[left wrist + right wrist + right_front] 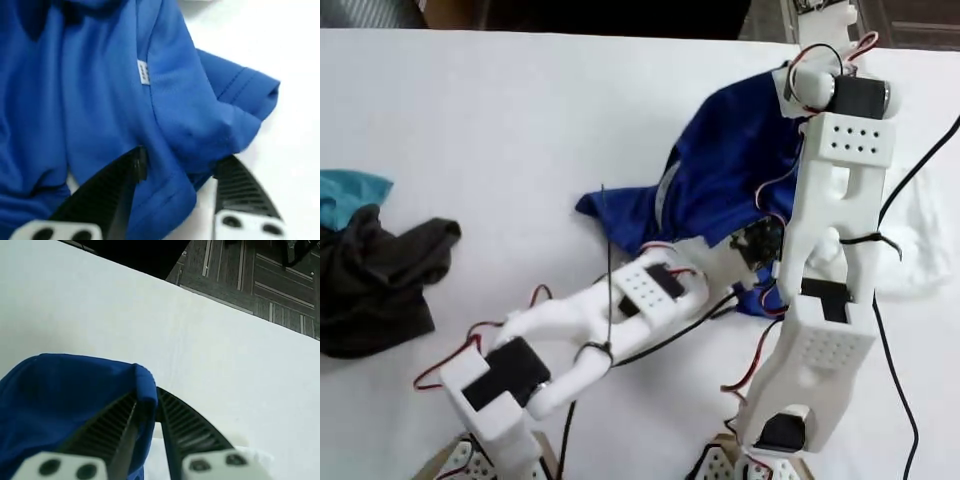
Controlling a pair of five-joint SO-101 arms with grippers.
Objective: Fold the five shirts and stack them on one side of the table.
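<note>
Clamping a fold of the blue shirt (pixel 720 150) with fingers (pixel 182 422) of the right gripper (pixel 148 399), near the table's (pixel 520 120) far edge. Straddling the same shirt's hem with fingers (pixel 110 185) of the left gripper (pixel 182 160), spread open. Heaped at the left: black shirt (pixel 380 280) and teal shirt (pixel 345 195), the teal cut off by the frame. Half hidden behind the right arm (pixel 830 250): white cloth (pixel 930 240).

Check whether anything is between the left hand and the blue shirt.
Nothing visible is. The left hand sits open around a fold of the blue shirt, and the right hand pinches its edge.
</note>
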